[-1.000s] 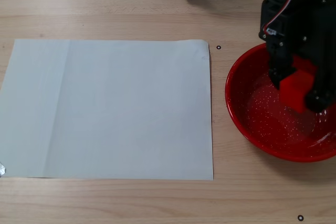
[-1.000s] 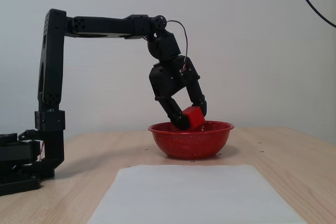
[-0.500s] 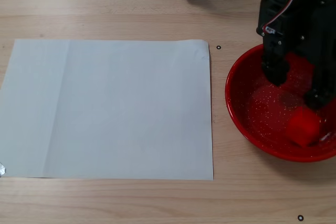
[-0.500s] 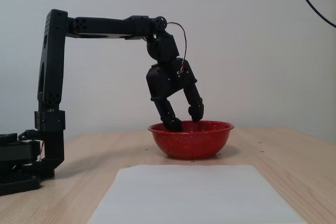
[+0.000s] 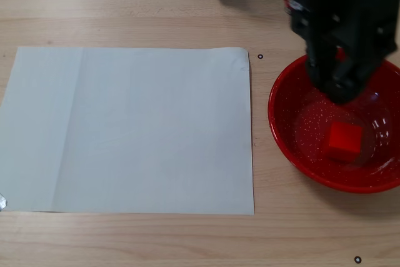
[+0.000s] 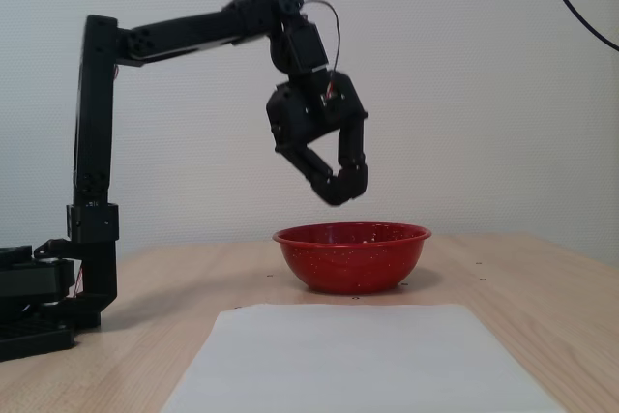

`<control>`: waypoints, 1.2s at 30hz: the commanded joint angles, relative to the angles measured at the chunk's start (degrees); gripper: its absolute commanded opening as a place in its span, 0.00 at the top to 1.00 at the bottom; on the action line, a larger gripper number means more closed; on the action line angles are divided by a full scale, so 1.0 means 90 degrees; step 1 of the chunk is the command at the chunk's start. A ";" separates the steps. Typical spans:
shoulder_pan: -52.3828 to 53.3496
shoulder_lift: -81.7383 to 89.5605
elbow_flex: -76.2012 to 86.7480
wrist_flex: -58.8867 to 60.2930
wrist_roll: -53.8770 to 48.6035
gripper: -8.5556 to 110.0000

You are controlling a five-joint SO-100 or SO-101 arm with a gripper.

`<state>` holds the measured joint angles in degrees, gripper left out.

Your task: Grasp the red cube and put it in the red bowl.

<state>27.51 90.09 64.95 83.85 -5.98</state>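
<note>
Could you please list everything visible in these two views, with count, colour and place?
red cube: one, red-orange, lying inside the bowl.
red bowl: one, glossy red with white speckles, on the table to the right of the paper in a fixed view.
paper sheet: one, white, flat on the table.
table: one, light wood.
arm: one, black, reaching over the bowl.
claw: one, black, fingertips together, empty, above the bowl.

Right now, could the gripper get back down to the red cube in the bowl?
Probably yes. The gripper hangs above the red bowl, fingertips together and empty, and the red cube lies uncovered inside the bowl, with nothing between them.
</note>
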 commanded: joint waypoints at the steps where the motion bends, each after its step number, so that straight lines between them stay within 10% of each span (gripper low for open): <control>1: -0.0166 0.1123 -0.0674 0.0117 -0.0059 0.93; 36: -0.2686 0.7412 0.8477 -0.3770 0.0498 0.93</control>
<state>3.60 152.14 142.82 52.38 -2.55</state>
